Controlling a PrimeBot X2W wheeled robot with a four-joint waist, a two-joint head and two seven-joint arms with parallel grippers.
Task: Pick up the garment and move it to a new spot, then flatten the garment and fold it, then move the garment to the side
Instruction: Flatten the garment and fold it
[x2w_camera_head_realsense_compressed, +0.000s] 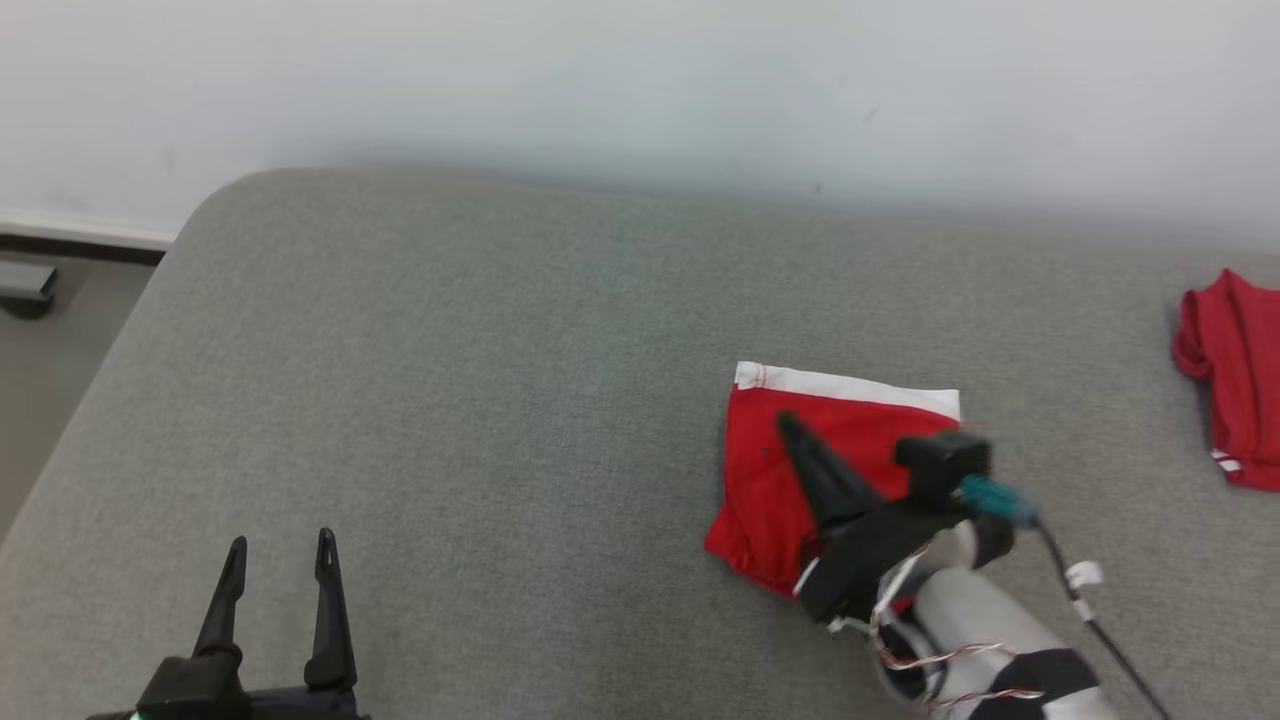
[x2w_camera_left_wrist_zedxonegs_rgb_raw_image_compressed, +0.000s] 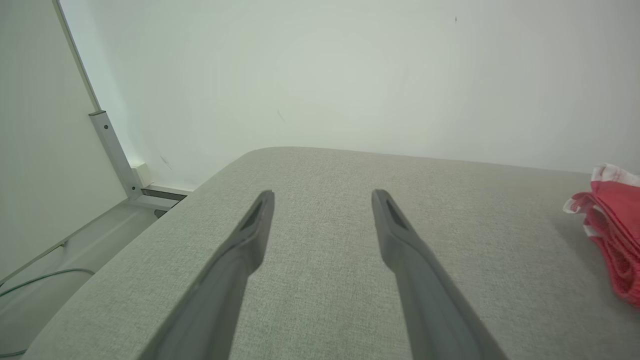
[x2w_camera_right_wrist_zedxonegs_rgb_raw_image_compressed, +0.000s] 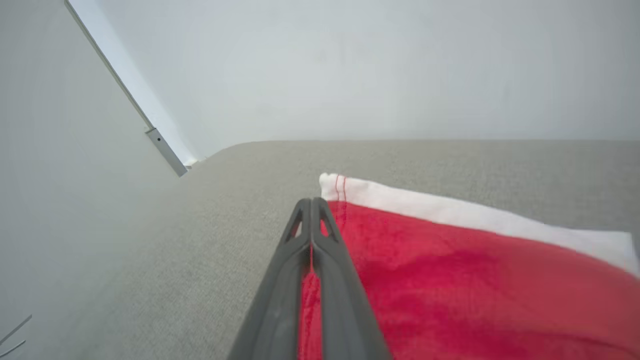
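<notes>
On the grey cushion (x2w_camera_head_realsense_compressed: 480, 380), the folded red garment (x2w_camera_head_realsense_compressed: 757, 500) lies beneath the right gripper (x2w_camera_head_realsense_compressed: 788, 424), fingers pressed together, while the left gripper (x2w_camera_head_realsense_compressed: 281, 543) hovers spread wide.

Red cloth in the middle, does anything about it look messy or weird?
A little. The red cloth lies folded with its white band straight, but its near-left corner looks bunched and uneven. Another red garment sits crumpled at the right edge of the grey cushion. The shut right tool is over the fold.

end effector fingers (x2w_camera_head_realsense_compressed: 830, 480): black, tapered | forearm (x2w_camera_head_realsense_compressed: 970, 610): pale | connector (x2w_camera_head_realsense_compressed: 995, 497): teal | wires (x2w_camera_head_realsense_compressed: 940, 657): red-white twisted
</notes>
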